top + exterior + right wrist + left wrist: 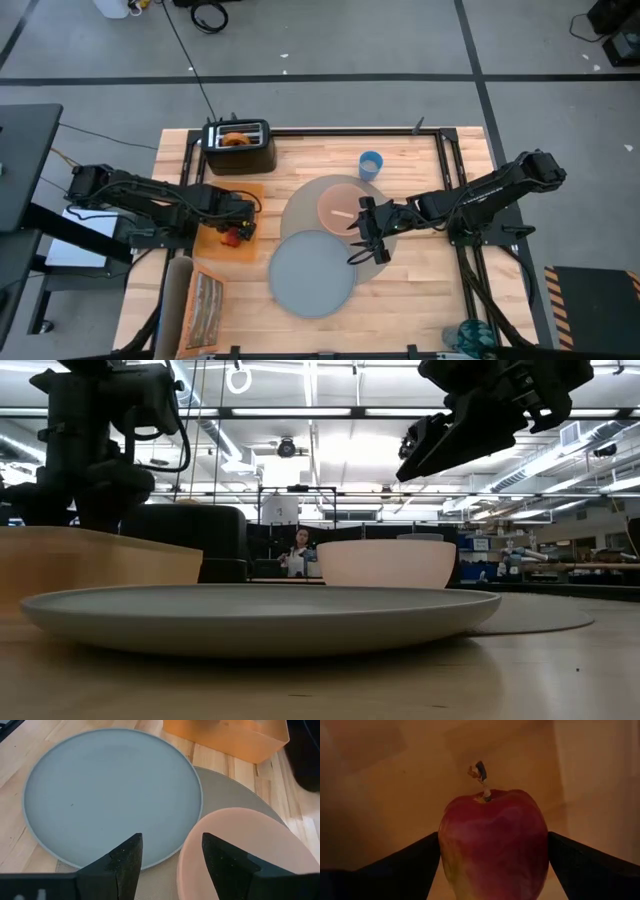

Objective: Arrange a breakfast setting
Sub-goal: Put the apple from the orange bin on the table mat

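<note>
Red apple (492,845) sits between the left gripper (236,228)'s wide fingers in the orange bin (222,243), apparently gripped. Right gripper (363,236) hovers half-open, empty, beside the pink bowl (343,205) on the mat (300,205), near the grey plate (312,273). Next, the apple probably needs carrying to the plate.

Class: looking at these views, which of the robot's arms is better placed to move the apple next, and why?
The left. Its gripper already has its fingers on either side of the red apple in the orange bin. The right gripper hovers open over the pink bowl and grey plate, away from the apple.
</note>
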